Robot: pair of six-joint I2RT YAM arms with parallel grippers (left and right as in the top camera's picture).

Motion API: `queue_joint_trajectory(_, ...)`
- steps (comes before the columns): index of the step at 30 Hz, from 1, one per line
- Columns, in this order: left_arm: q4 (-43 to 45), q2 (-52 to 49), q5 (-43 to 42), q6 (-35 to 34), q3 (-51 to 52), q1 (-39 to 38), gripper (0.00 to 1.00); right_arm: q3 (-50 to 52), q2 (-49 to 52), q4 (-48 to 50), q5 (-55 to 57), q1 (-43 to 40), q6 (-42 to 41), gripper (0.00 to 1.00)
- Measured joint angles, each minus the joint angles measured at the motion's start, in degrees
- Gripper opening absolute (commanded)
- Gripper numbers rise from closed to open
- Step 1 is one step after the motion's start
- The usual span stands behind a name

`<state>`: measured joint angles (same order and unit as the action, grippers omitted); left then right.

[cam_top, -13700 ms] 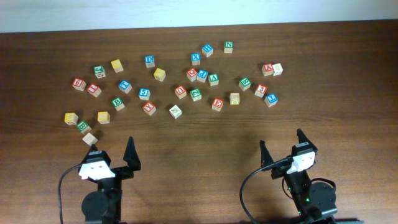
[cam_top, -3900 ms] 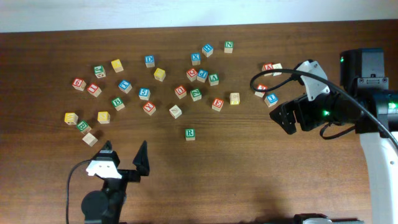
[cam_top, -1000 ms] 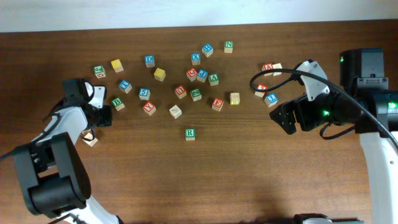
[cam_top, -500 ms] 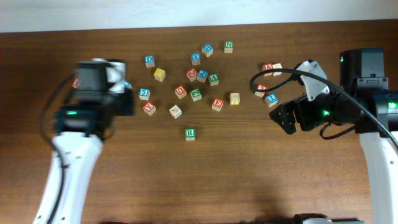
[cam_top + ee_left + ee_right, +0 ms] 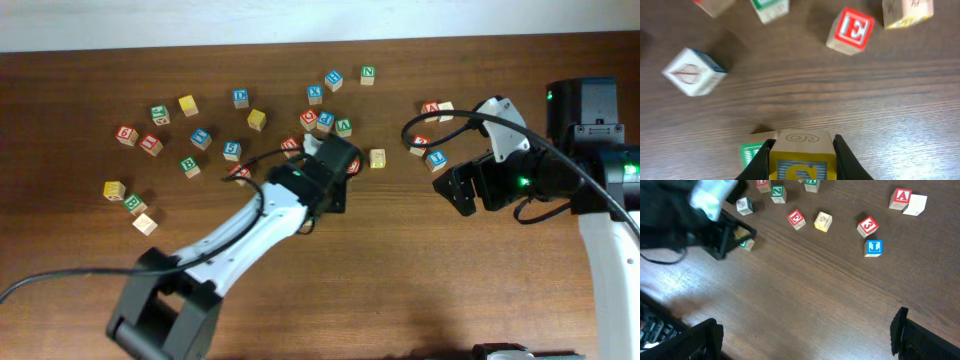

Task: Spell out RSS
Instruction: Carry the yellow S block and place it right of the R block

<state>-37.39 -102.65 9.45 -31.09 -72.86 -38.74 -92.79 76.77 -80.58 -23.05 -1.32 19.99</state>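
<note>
My left gripper (image 5: 802,151) is shut on a yellow S block (image 5: 801,159) with a blue letter face, held low over the wood in the middle of the table. Just to its left a green R block (image 5: 751,154) rests on the table, partly hidden behind the S block. From overhead, the left arm reaches diagonally to the centre and its gripper (image 5: 322,205) covers both blocks. The right wrist view shows the R block (image 5: 746,244) beside that gripper. My right gripper (image 5: 452,192) hovers open and empty at the right.
Several letter blocks lie scattered across the far half of the table. A red E block (image 5: 850,30) and a white leaf block (image 5: 694,71) sit just beyond the left gripper. A blue block (image 5: 873,247) and a red 3 block (image 5: 867,226) lie ahead of the right gripper.
The left arm has swung from the left cluster of blocks to the middle of the table, carrying the yellow S block to the R block. The right arm has risen.
</note>
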Motion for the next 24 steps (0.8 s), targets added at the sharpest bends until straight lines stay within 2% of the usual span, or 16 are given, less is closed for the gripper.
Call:
queue_joint_trajectory(15,0.8,-10.0,-1.3,-4.5,0.0,-2.1,0.06,0.0,0.0,0.0,0.0,0.0,0.0,0.98)
queue_joint_trajectory(24,-0.2,-10.0,0.8,-6.1,0.0,-2.1,0.09,0.0,0.0,0.0,0.0,0.0,0.0,0.98)
